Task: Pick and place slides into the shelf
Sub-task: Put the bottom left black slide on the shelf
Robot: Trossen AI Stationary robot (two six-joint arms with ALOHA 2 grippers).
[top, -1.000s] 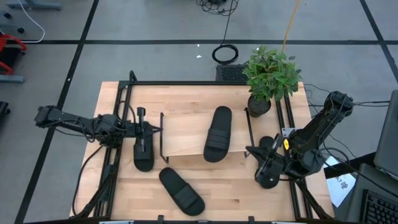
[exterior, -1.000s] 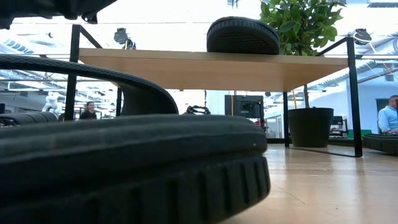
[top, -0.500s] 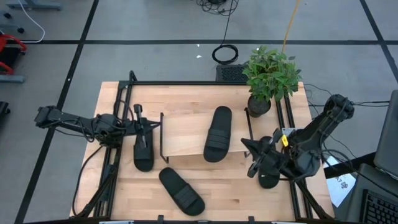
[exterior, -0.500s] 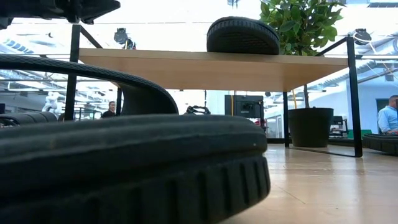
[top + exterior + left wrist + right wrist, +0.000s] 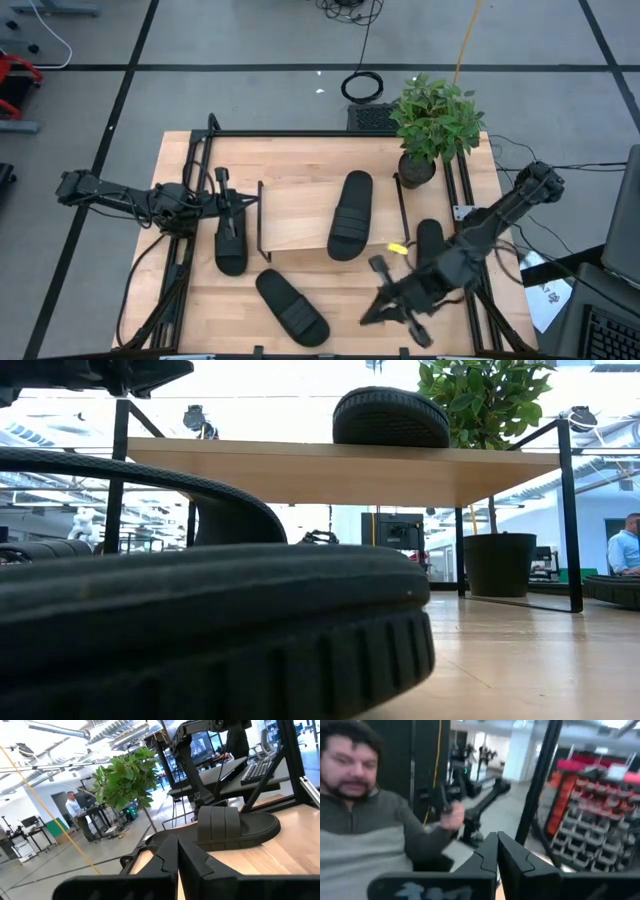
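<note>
The shelf [image 5: 300, 215] stands mid-table, with one black slide [image 5: 350, 214] lying sole-down on its top board. A second slide [image 5: 230, 250] lies on the table by the shelf's left side. A third slide [image 5: 291, 306] rests near the near edge and fills the low view [image 5: 200, 630]. A fourth slide [image 5: 429, 240] sits by the right rail. My left gripper [image 5: 248, 206] is shut and empty, hovering above the left slide at board height [image 5: 177, 852]. My right gripper [image 5: 368, 315] is shut and empty over the near middle of the table [image 5: 497, 850].
A potted plant [image 5: 432, 125] stands at the far right corner beside the shelf. Black rails [image 5: 190, 190] run along the table's left and right sides. A person shows close in the right wrist view [image 5: 365, 820], and others stand in the room beyond.
My right arm has swung away from the slide by the right rail, toward the table's near edge and left, turning as it went. It now hangs over the near middle of the table. That slide stays on the table. My left arm has kept still.
</note>
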